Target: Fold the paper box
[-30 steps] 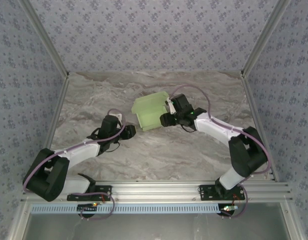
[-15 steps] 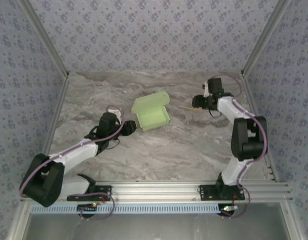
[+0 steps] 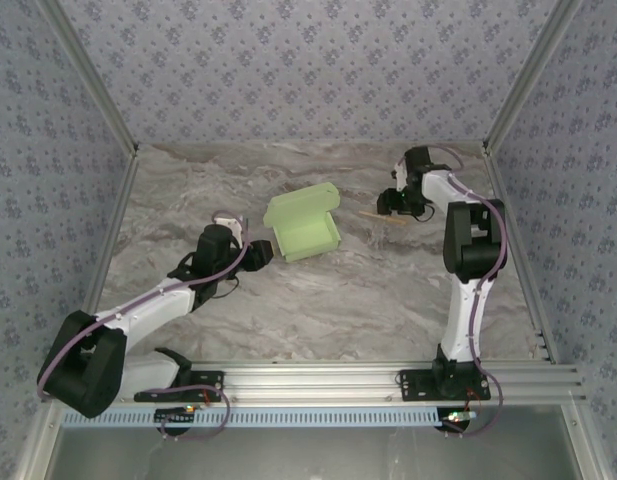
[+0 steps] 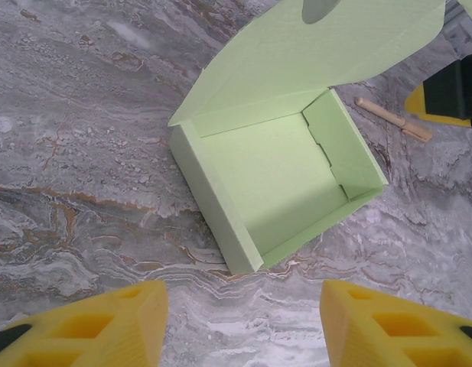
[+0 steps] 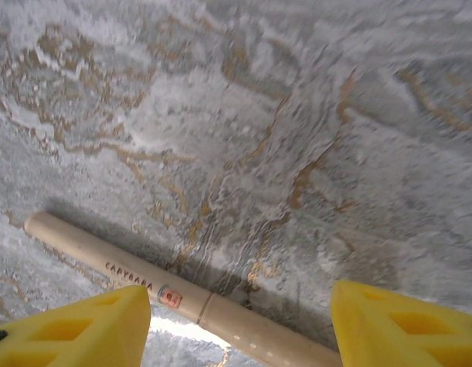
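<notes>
- Paper box (image 3: 302, 225): pale green card, sitting near the middle of the table (image 3: 338, 310). Its tray is standing formed, with walls up on all sides. The lid is leaning open from the far edge, toward 12 o'clock in the left wrist view.
- Paper box interior (image 4: 270, 191): lying bare, with a side flap tucked against the wall at 3 o'clock.
- Left gripper (image 3: 260, 256): hovering just beside the box, which is lying at its 2 o'clock. Its jaws are standing released, and the yellow fingertips (image 4: 105, 332) are holding nothing.
- Right gripper (image 3: 388, 203): reaching in at 3 o'clock from the box, well apart from it. Its jaws are spread and grasping nothing.
- Tan stick (image 3: 383, 216): lying flat on the table, running from 9 toward 5 o'clock in the right wrist view (image 5: 144, 283) and passing between the yellow fingertips (image 5: 75, 332) without touching them.
- Step in hand, by judgement: the tray is looking finished and the lid closure is not yet done. The right arm is seemingly lining up on the stick, and the left is waiting at the box.
- Next move, by judgement: it is calling for the right jaws to settle squarely over the stick before pinching. The left gripper would be steadying the tray so the light card is not sliding as the lid is brought down.
</notes>
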Action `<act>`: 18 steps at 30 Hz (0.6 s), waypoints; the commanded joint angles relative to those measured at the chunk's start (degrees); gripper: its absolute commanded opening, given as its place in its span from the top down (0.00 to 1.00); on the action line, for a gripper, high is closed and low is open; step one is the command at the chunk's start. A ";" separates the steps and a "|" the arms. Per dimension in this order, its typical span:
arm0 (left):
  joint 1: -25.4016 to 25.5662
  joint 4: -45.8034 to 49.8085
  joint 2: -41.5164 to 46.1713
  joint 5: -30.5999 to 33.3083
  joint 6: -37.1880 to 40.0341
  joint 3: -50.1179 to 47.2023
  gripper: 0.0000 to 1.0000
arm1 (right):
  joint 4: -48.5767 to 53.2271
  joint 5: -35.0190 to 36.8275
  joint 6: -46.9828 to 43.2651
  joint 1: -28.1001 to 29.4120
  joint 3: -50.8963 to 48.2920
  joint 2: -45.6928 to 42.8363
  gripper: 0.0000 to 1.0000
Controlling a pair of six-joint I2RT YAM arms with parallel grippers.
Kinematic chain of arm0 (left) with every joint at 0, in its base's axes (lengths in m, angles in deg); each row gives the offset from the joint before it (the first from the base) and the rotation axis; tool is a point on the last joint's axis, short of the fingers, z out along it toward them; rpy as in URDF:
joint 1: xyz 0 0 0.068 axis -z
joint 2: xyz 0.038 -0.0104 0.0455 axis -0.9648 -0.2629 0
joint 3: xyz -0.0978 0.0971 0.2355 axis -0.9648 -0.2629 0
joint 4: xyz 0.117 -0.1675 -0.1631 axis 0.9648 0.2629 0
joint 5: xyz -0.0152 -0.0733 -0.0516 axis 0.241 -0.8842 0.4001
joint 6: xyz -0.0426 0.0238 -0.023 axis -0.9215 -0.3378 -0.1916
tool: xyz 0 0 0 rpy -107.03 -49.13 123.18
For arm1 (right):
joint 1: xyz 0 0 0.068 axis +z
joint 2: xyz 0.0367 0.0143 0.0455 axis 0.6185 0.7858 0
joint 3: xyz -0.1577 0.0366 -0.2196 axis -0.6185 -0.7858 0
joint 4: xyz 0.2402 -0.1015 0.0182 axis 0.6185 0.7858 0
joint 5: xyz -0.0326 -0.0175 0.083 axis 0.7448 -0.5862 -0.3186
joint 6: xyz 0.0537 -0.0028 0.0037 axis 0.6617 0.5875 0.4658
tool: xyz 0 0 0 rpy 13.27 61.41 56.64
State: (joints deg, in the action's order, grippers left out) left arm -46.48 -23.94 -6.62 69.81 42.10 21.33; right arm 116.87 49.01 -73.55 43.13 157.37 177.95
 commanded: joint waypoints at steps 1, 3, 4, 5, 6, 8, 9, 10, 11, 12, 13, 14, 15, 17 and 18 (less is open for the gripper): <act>0.29 0.24 1.33 0.32 1.17 0.46 0.45 | 4.31 -2.38 -2.60 1.43 2.20 1.09 0.35; 0.32 0.19 1.36 0.32 1.19 0.29 0.45 | 5.03 -1.92 -3.45 2.18 2.21 1.08 0.36; 0.36 0.12 1.44 0.31 1.09 0.20 0.45 | 5.40 -1.66 -3.88 2.64 2.09 0.95 0.37; 0.30 0.10 1.49 0.31 1.11 0.04 0.45 | 5.74 -1.18 -4.23 3.24 2.06 0.94 0.37; 0.31 0.00 1.60 0.38 1.08 -0.06 0.45 | 6.15 -0.35 -4.65 3.78 2.06 0.94 0.38; 0.34 0.10 1.80 0.33 1.03 -0.24 0.45 | 6.69 2.09 -5.24 4.94 1.97 1.06 0.40; 0.32 0.11 1.99 0.32 1.06 -0.31 0.45 | 6.98 3.44 -5.37 5.62 1.97 1.10 0.41; 0.32 0.10 2.12 0.31 1.07 -0.42 0.45 | 7.21 4.52 -5.49 6.11 1.97 1.12 0.42; 0.34 0.15 2.26 0.35 1.08 -0.50 0.45 | 7.31 5.57 -5.64 6.73 1.97 1.19 0.43; 0.32 0.24 2.35 0.30 1.07 -0.51 0.45 | 7.16 6.52 -5.63 7.12 2.03 1.28 0.44; 0.25 0.25 2.52 0.36 1.14 -0.55 0.45 | 7.14 7.53 -5.64 7.51 2.17 1.45 0.46; 0.30 0.31 2.54 0.30 1.11 -0.61 0.45 | 7.06 8.28 -5.44 7.75 2.59 1.81 0.48; 0.29 0.39 2.66 0.30 1.15 -0.60 0.45 | 7.15 8.78 -5.24 7.85 3.12 2.31 0.51; 0.33 0.50 2.89 0.45 1.16 -0.68 0.45 | 7.98 10.14 -5.19 8.22 4.58 3.57 0.57; 0.34 0.52 3.00 0.43 1.20 -0.80 0.45 | 8.21 10.81 -5.14 8.40 5.12 4.13 0.60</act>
State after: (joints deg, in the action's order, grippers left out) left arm -46.48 -23.89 -4.79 69.81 42.10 21.22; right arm 122.71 56.01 -78.35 51.50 160.10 180.05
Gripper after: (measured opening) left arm 0.552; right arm 0.408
